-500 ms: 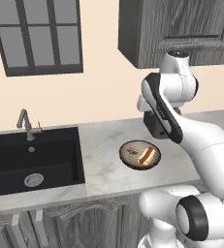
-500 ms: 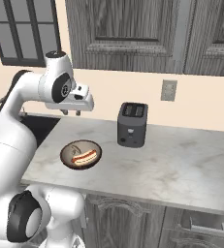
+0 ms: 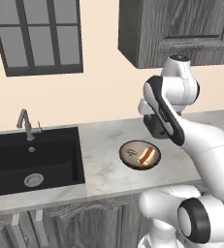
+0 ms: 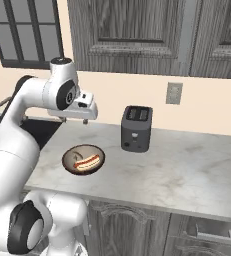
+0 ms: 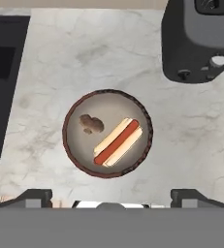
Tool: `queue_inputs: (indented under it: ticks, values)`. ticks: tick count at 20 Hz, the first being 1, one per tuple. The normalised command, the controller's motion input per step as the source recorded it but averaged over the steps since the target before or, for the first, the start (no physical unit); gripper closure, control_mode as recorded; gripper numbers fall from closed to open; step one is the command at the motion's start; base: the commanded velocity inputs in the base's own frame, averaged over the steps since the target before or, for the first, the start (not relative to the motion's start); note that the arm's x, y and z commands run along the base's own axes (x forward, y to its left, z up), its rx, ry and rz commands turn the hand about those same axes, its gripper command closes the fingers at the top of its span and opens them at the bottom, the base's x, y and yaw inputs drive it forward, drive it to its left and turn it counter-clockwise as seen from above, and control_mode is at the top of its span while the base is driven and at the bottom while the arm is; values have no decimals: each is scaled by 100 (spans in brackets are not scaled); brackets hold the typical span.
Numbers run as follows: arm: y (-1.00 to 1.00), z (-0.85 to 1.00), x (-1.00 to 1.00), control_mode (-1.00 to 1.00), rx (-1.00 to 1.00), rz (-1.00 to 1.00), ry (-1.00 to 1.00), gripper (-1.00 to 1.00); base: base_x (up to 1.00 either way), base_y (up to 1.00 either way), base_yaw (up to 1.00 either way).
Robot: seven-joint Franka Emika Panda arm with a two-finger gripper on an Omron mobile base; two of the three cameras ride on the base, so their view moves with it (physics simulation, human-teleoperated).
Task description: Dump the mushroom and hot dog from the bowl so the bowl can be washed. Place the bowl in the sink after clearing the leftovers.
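Directly beneath the white arm's two-finger gripper (image 5: 111, 197), whose jaws are standing wide apart and holding nothing, the shallow round brown-rimmed bowl (image 5: 71, 145) is sitting near the front edge of the marble counter (image 5: 191, 140). Inside, the small grey-brown mushroom (image 5: 90, 124) is lying beside the red hot dog in its tan bun (image 5: 118, 141), which is running diagonally across the bowl. Off toward the counter's left end, the black recessed sink (image 3: 33, 157) is waiting, well apart from the bowl, with the dark toaster (image 4: 136, 128) on the bowl's other side.
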Motion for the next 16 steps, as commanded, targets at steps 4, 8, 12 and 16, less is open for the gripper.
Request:
queue_inputs:
  ticks: [4, 8, 12, 16]
  values:
    - [-11, -96, -3, -100, 16, -16, 26, -100, 0, 0, 0]
    - [-6, -100, -14, -100, 15, -17, 28, -100, 0, 0, 0]
    - [-9, -84, -9, -100, 8, -16, 20, -100, 0, 0, 0]
    - [-28, -66, 0, -100, 1, -13, 1, -100, 0, 0, 0]
